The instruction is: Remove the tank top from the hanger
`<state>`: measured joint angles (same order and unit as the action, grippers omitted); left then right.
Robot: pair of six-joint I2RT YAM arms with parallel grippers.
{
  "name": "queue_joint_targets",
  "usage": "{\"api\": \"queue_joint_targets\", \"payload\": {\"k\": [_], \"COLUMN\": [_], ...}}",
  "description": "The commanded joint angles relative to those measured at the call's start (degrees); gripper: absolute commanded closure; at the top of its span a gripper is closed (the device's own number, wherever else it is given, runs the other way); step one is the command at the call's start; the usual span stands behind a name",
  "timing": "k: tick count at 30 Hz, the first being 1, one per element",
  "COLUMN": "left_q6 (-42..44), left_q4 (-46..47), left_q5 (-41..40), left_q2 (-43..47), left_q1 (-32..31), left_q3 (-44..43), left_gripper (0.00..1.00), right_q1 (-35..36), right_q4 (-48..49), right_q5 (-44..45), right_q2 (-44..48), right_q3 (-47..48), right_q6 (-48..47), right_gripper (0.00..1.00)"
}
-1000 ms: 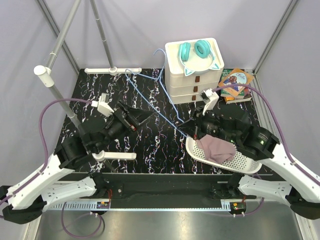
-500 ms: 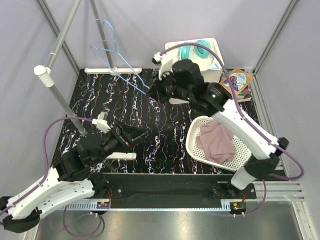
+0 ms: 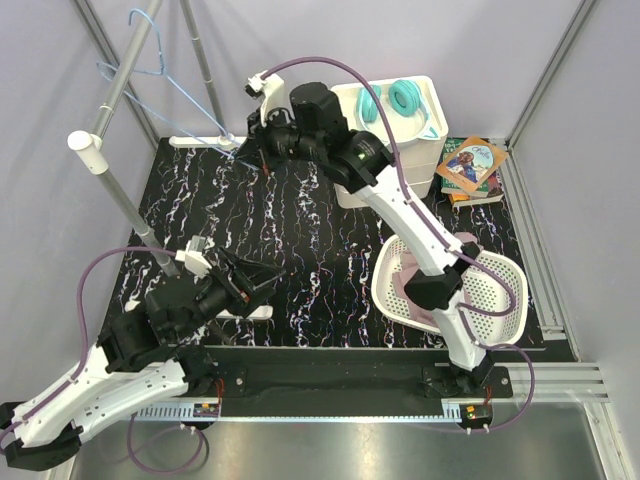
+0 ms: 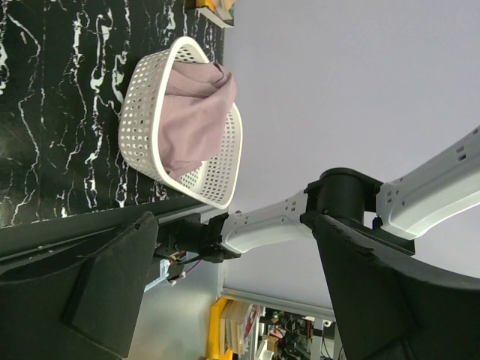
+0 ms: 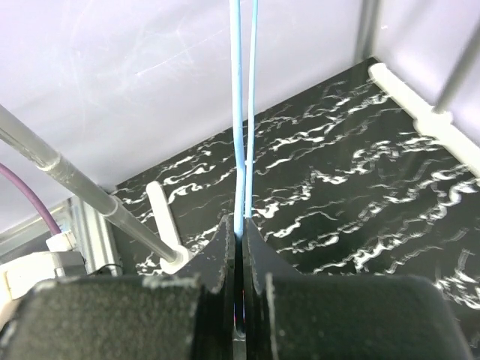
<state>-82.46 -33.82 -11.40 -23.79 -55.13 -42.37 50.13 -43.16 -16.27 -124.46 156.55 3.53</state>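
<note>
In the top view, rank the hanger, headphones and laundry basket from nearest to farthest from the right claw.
1. hanger: held in the right claw, back left.
2. headphones: atop the white drawers, back.
3. laundry basket: near right edge.

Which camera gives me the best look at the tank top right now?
Left wrist: the tank top lies bunched in the white basket, unobstructed. Top external shows only a sliver beside the right arm. Right wrist doesn't show it.
</note>
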Motion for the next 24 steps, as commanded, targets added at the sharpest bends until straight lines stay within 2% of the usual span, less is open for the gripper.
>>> {"api": "queue_joint_targets", "payload": {"k": [1, 16, 18, 20, 22, 24], "left_q6": [0.1, -1.0, -0.9, -0.9, -0.9, -0.7], "left_q4": [-1.1, -3.2, -3.2, -3.2, -3.0, -3.1], "left_q5": [-0.7, 0.3, 0.5, 0.6, 0.6, 0.7], "left_q2": [-0.2, 0.3, -0.1, -0.6, -0.8, -1.5], "left_q1": [-0.1, -0.1, -0.1, -0.1, -0.1, -0.1], "left_q3": [-2.4, -2.8, -2.9, -3.0, -3.2, -3.5], "left_gripper": [0.10, 0.10, 0.10, 0.10, 0.10, 0.10], "right_q1": [-0.3, -1.5, -1.7, -1.9, -2.6, -3.3], "right_q4": [2.5, 6.9, 6.8, 6.9, 6.8, 6.6], "right_q5": [-5.3, -5.0, -3.8, -2.3, -1.4, -0.1], "right_q2": [-3.8, -9.7, -9.5, -9.0, -7.7, -6.2], "right_q3": [4.3, 4.3, 3.9, 3.5, 2.4, 0.8], "right_q6": [1.8, 8.2, 9.0, 9.6, 10.3, 11.8], "right_gripper": [1.00, 1.00, 0.89, 0.86, 0.76, 0.58]}}
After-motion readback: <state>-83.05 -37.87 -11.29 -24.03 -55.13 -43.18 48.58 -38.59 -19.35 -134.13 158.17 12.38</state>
